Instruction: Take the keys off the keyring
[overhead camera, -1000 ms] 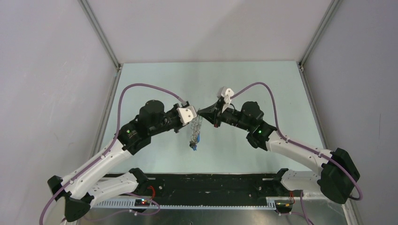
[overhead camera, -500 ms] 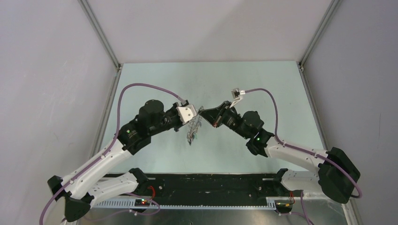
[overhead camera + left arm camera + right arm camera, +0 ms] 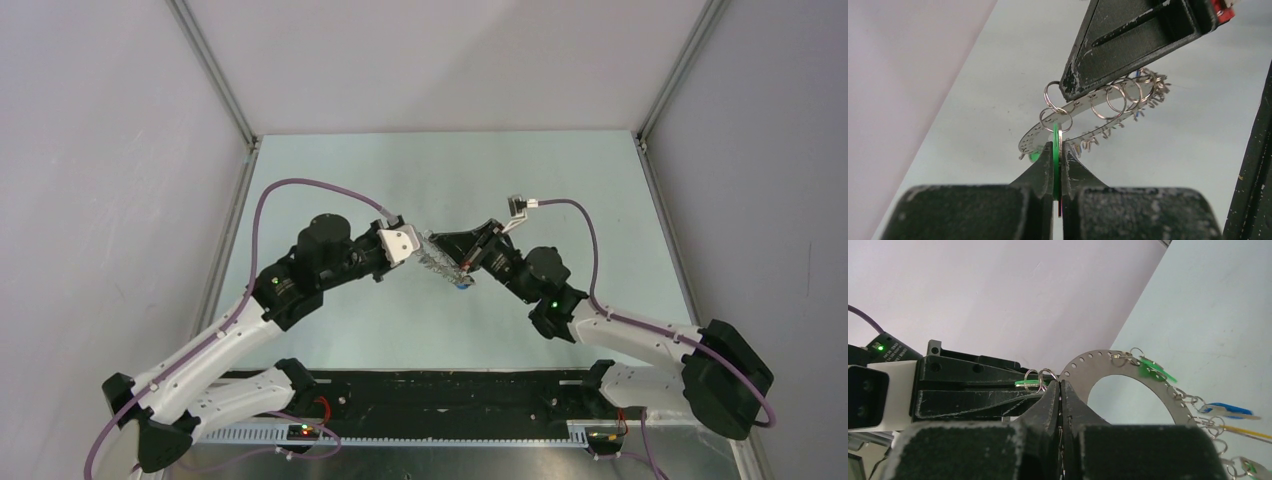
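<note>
Left gripper (image 3: 1057, 148) pinches a green key (image 3: 1055, 134) edge-on, right gripper (image 3: 1060, 386) clamps the keyring (image 3: 1108, 360) rim, seemingly lifted above the table (image 3: 330, 180), well apart from its edges.

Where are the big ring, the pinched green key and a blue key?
big ring (image 3: 1098, 365): right wrist view, its flat grey band.
green key (image 3: 1055, 150): left wrist view, its thin edge.
blue key (image 3: 1228, 410): right wrist view, its blue head.

One keyring (image 3: 1098, 362), two end effectors (image 3: 1057, 150) (image 3: 1060, 385)
</note>
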